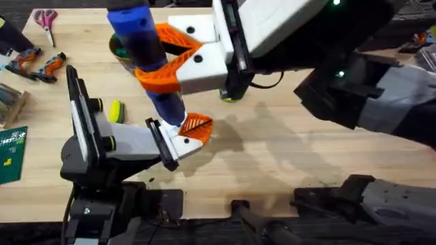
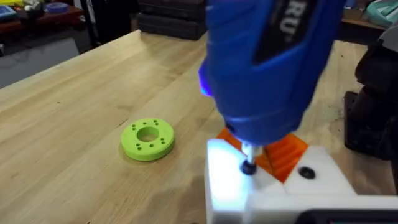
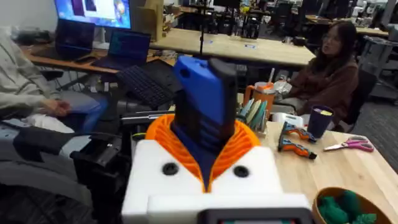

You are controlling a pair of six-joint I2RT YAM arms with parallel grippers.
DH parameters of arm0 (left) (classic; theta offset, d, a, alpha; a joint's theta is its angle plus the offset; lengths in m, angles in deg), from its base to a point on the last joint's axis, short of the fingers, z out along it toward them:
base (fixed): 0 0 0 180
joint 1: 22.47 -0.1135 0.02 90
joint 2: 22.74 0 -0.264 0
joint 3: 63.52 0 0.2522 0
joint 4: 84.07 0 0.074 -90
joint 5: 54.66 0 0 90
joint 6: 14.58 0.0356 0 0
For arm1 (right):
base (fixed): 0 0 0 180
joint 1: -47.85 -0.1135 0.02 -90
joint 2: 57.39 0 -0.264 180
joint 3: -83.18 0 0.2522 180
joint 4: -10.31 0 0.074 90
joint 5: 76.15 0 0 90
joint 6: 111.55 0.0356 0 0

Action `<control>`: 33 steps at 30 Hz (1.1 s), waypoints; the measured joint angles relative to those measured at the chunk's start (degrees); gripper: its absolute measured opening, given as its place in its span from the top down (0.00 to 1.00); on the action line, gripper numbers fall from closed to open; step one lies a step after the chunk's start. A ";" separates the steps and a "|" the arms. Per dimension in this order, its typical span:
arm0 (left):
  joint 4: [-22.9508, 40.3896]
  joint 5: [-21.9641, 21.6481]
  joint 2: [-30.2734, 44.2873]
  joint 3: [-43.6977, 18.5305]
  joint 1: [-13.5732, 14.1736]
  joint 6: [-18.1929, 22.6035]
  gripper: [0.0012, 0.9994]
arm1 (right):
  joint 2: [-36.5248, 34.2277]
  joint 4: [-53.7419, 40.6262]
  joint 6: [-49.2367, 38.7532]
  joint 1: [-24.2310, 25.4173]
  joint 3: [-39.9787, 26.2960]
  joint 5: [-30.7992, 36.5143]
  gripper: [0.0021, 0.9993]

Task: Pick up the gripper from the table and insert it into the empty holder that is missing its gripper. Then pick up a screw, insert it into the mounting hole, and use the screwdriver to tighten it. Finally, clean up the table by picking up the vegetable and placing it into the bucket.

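Note:
My right gripper (image 1: pixel 167 64) reaches across the table (image 1: pixel 286 156), shut on the blue screwdriver (image 1: pixel 139 34), which stands nearly upright. Its orange pads (image 3: pixel 239 146) clamp the blue body (image 3: pixel 202 102). The metal tip rests on a dark screw (image 2: pixel 249 167) in the white holder (image 1: pixel 178 145) at the end of the left arm, where my left gripper (image 1: pixel 170 146) is. The orange ribbed gripper (image 1: pixel 197 125) sits in that holder (image 2: pixel 323 180). The yellow-green vegetable (image 1: pixel 117 111) lies beside the left arm. The bucket (image 1: pixel 120 51) is partly hidden behind the screwdriver.
A lime-green ring (image 2: pixel 147 138) lies on the wood near the holder. Pink scissors (image 1: pixel 46 20) and orange-black tools (image 1: pixel 37 64) lie at the far left, with a green circuit board (image 1: pixel 10 153) at the left edge. The bucket (image 3: pixel 345 208) holds green toys.

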 joint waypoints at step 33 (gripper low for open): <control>0.02 0.17 -0.07 0.00 0.00 -0.42 1.00 | 0.02 -1.46 -1.07 0.00 -0.15 -0.01 0.97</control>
